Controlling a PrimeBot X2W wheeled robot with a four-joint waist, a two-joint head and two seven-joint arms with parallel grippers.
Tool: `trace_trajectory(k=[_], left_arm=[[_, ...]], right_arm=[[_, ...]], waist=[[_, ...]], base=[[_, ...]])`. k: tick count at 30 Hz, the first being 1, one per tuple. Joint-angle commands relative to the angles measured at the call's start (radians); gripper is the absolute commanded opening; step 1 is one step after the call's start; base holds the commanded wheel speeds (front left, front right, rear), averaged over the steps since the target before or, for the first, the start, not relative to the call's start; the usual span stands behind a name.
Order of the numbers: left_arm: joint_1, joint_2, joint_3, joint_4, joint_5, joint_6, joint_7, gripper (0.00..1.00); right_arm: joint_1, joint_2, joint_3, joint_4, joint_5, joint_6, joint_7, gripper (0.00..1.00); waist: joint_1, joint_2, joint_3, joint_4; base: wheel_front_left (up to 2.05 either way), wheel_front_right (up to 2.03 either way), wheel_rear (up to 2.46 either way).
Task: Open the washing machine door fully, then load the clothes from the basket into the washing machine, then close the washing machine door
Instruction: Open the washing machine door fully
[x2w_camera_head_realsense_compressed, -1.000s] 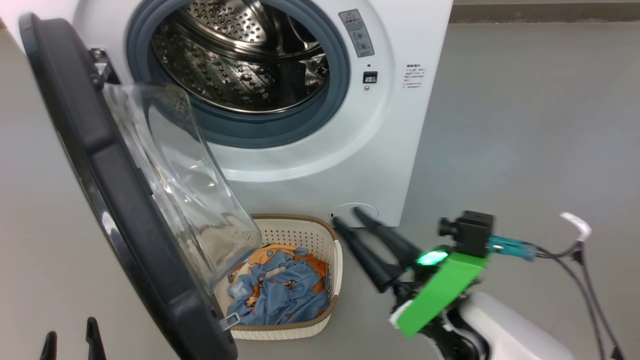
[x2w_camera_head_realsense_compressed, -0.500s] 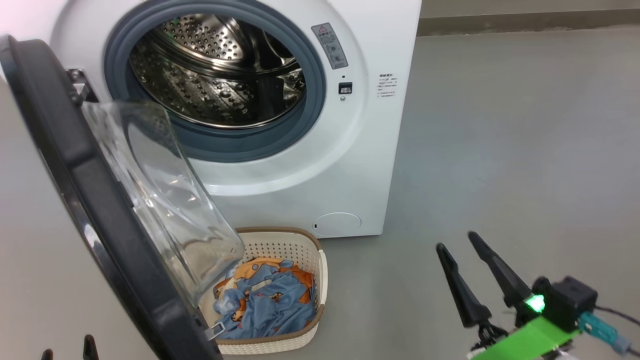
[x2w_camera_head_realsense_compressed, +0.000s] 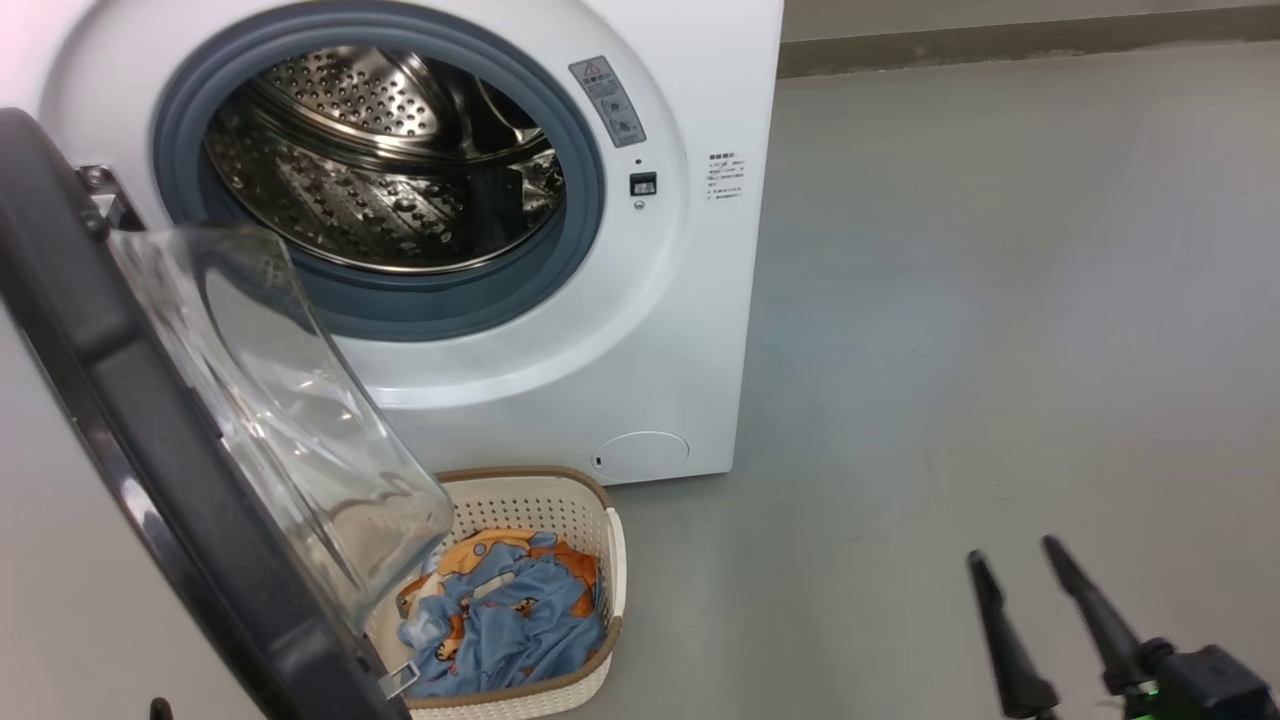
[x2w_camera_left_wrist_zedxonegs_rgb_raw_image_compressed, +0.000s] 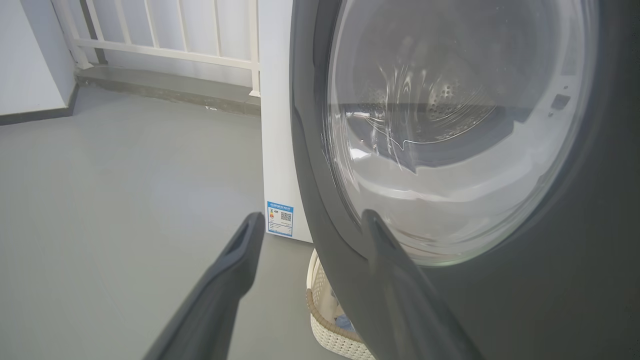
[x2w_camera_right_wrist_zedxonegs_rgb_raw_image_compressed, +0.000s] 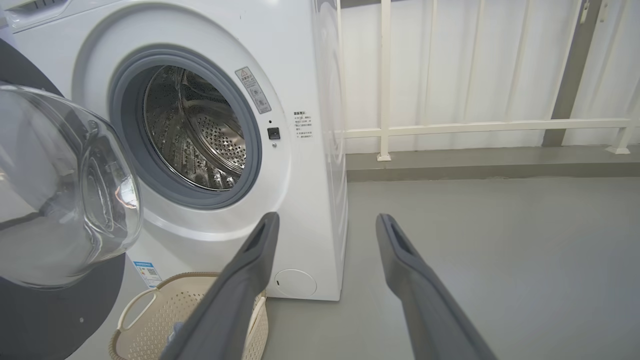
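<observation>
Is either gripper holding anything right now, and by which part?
Nothing is held. The right gripper is open over the grey floor; the left gripper is open beside the glossy black round washing machine door.

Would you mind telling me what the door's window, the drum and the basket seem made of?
The door's window looks like clear glass: glossy, with reflections. The drum seems polished steel: shiny, perforated. The basket is probably matte cream plastic, with moulded holes and a brown woven-look rim.
</observation>
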Motion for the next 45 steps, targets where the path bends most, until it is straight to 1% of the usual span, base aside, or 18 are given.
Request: trace_trajectory(k=[1,3,6,13,21,31,45], left_arm=[[-0.016,0.012,0.035,-0.028,0.003,-0.002,-0.006,1.0],[-0.015,0.012,0.034,-0.028,0.005,-0.002,-0.006,1.0],[-0.016,0.012,0.034,-0.028,0.007,-0.002,-0.006,1.0],[-0.015,0.012,0.031,-0.027,0.013,-0.002,-0.006,1.0],[-0.017,0.012,0.032,-0.025,0.018,-0.002,-0.006,1.0],[-0.019,0.012,0.031,-0.029,0.024,-0.002,-0.006,1.0],[-0.019,0.012,0.028,-0.032,0.028,-0.002,-0.006,1.0]], right_arm=[[-0.012,-0.003,-0.006,-0.039,-0.017,0.002,-0.012,1.0],[-0.001,0.005,-0.046,-0.047,-0.032,0.002,-0.012,1.0],[0.012,0.01,-0.075,-0.036,-0.047,0.002,-0.012,1.0],[0.009,0.009,-0.106,0.017,-0.052,0.002,-0.012,1.0],[-0.004,0.011,-0.124,0.057,-0.067,0.002,-0.012,1.0],[-0.011,0.018,-0.132,0.061,-0.074,0.002,-0.012,1.0],[-0.016,0.016,-0.128,0.063,-0.08,0.002,-0.012,1.0]], waist=[[0.0,0.0,0.002,-0.007],[0.0,0.0,0.003,-0.011],[0.0,0.0,0.005,-0.014],[0.0,0.0,0.005,-0.011],[0.0,0.0,-0.002,0.007],[0.0,0.0,-0.001,0.021],[0.0,0.0,0.005,0.023]], base=[[0.0,0.0,0.0],[0.0,0.0,0.0],[0.0,0.0,0.0],[0.0,0.0,0.0],[0.0,0.0,0.0],[0.0,0.0,0.0],[0.0,0.0,0.0]])
